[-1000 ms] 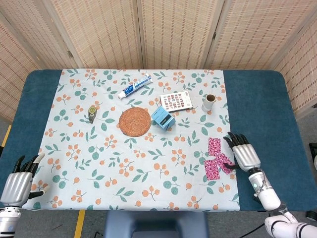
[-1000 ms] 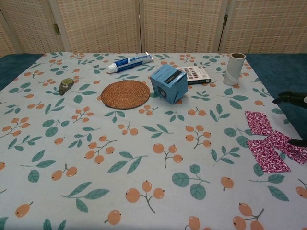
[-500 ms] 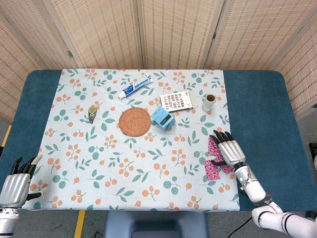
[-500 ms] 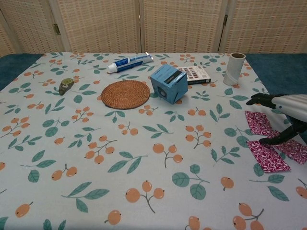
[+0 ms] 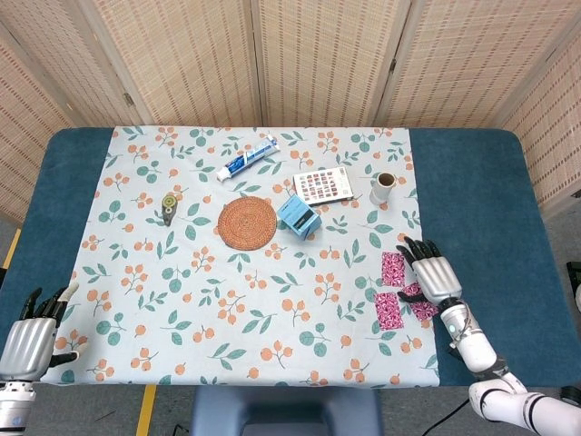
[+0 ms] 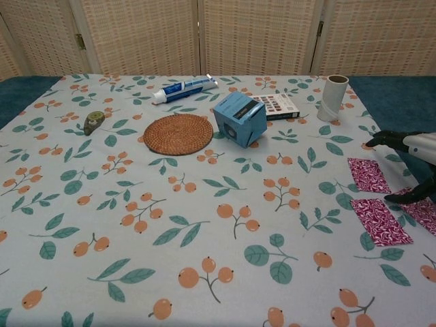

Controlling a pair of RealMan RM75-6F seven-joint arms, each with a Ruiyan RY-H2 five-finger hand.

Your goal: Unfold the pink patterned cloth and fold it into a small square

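Observation:
The pink patterned cloth (image 5: 388,310) lies in three separate flat pieces near the right edge of the floral tablecloth (image 5: 182,272). It shows as separate pink patches in the chest view, an upper patch, a lower patch and a right patch. My right hand (image 5: 434,277) lies over the cloth's right part with its fingers spread. Its thumb touches the cloth between the patches, and I see no pinch. In the chest view the right hand (image 6: 417,145) is cut off by the right border. My left hand (image 5: 32,338) hovers at the table's near left corner with fingers apart, holding nothing.
A woven round coaster (image 5: 247,222), a blue box (image 5: 298,215), a patterned card (image 5: 323,183), a cardboard tube (image 5: 383,187), a toothpaste tube (image 5: 247,160) and a small tape dispenser (image 5: 169,207) sit across the far half. Blue table (image 5: 481,200) borders the tablecloth.
My right hand swung left onto the cloth, then slid back right. The cloth's right piece went with it, away from the other two. The left hand barely moved.

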